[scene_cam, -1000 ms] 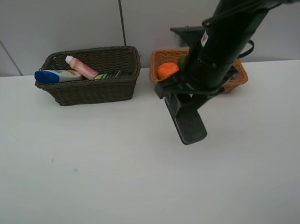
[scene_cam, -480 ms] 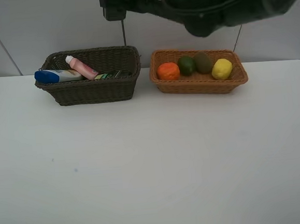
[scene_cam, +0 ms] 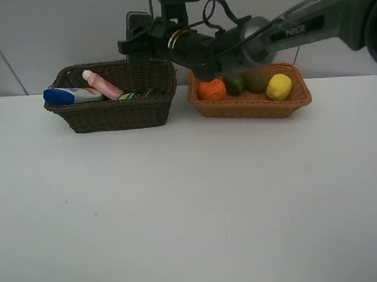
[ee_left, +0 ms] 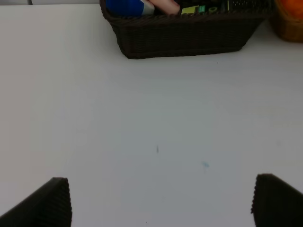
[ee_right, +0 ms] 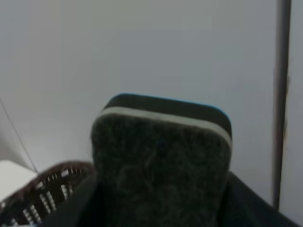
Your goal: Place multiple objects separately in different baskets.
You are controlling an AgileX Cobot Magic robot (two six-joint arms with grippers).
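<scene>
White tabletop (scene_cam: 193, 206) fills most of the high view, with a pale grey wall behind it. Two woven baskets sit side by side at the far edge. On the left, the dark brown basket (scene_cam: 116, 112) is the deeper one; it holds a white bottle with a blue cap (scene_cam: 67, 95) lying across its left rim, a pink bottle (scene_cam: 103, 85) leaning beside it, and small dark items too blurred to tell apart. On the right, the light orange-tan basket (scene_cam: 251, 106) is shallower and carries a row of fruit — an orange (scene_cam: 211, 89), a green avocado (scene_cam: 235, 82), a brown kiwi (scene_cam: 256, 79) and a yellow lemon (scene_cam: 278, 87).

Reaching in from the right, the right arm stretches above the dark brown basket's back rim. Its right gripper (scene_cam: 139, 40) clasps a dark flat eraser block (ee_right: 162, 163) — fuzzy charcoal felt face, pale stripe, light blue back.

High over bare table, the left gripper (ee_left: 161, 201) is spread wide and holds nothing.
</scene>
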